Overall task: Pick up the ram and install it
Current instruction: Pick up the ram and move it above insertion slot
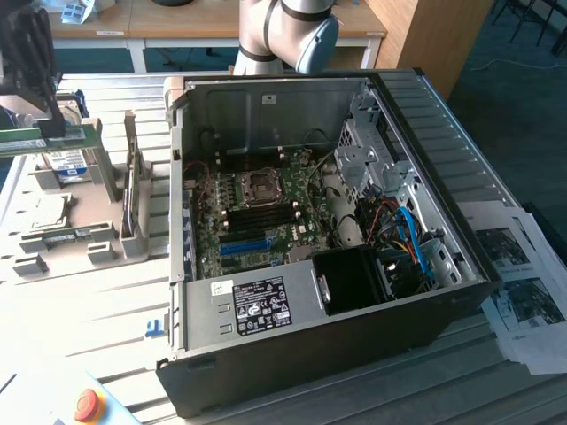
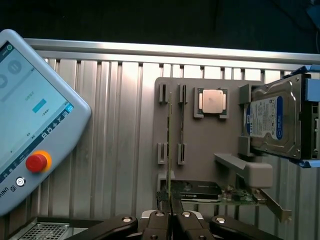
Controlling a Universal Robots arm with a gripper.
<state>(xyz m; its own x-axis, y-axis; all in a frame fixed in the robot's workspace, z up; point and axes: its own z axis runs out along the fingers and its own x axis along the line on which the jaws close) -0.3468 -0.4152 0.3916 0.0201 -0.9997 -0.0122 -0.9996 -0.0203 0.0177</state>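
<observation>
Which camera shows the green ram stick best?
The wrist view: the ram shows nearly its whole length, though edge-on, pinched in the tool. In the exterior view the ram shows its flat green side, cut off at the picture's edge.

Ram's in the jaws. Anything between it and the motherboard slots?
Yes: the case wall on the exterior view's left stands between the ram and the slots. Nothing visible covers the slots from above.
</observation>
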